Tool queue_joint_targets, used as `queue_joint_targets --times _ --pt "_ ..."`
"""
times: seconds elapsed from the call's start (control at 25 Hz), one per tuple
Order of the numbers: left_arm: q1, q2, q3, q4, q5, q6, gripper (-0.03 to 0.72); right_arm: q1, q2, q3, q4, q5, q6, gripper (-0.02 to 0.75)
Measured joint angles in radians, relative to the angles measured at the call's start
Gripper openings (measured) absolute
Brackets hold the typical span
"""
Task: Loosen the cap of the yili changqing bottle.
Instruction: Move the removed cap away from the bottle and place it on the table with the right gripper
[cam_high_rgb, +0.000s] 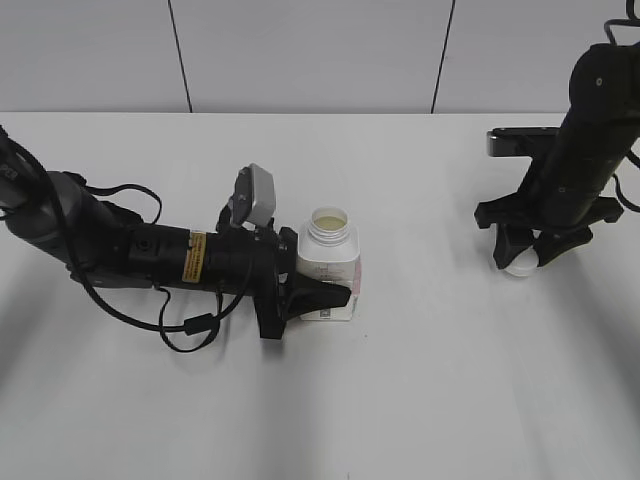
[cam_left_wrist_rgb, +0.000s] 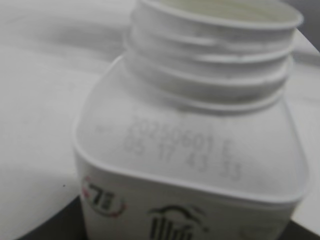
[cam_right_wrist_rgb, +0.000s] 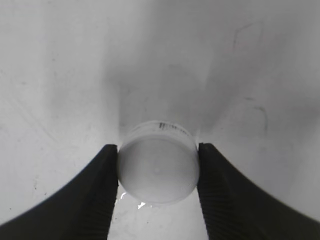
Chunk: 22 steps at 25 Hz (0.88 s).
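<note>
The yili changqing bottle (cam_high_rgb: 328, 262) stands upright in the middle of the white table, its wide threaded neck (cam_left_wrist_rgb: 210, 55) open and bare. My left gripper (cam_high_rgb: 330, 296) is shut on the bottle's lower body; dark fingers (cam_left_wrist_rgb: 47, 225) show at both bottom corners of the left wrist view. Far to the right, the white cap (cam_high_rgb: 519, 264) is off the bottle. My right gripper (cam_high_rgb: 520, 256) is shut on the cap (cam_right_wrist_rgb: 157, 170), a black finger (cam_right_wrist_rgb: 100, 192) pressed against each side, low over the table. Whether the cap touches the table I cannot tell.
The left arm (cam_high_rgb: 150, 255) lies low across the table from the left, with a looped cable (cam_high_rgb: 190, 325) beside it. The right arm (cam_high_rgb: 585, 140) comes down steeply at the right edge. A grey panelled wall (cam_high_rgb: 320, 50) backs the table.
</note>
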Motion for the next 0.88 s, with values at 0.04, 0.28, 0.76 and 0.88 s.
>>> queue_joint_targets --times 0.04,0.28,0.76,0.88 --pt "0.0 0.0 0.0 0.0 0.0 0.0 0.365 0.0 0.0 0.0 0.0 -0.001 0.0 0.386" --pt "0.0 0.0 0.0 0.0 0.0 0.0 0.365 0.0 0.011 0.0 -0.002 -0.006 0.003 0.386" --pt "0.0 0.0 0.0 0.001 -0.006 -0.001 0.365 0.0 0.012 0.0 0.004 0.002 0.026 0.488" --pt "0.0 0.0 0.0 0.004 -0.006 -0.001 0.365 0.0 0.013 -0.011 0.005 0.038 0.025 0.49"
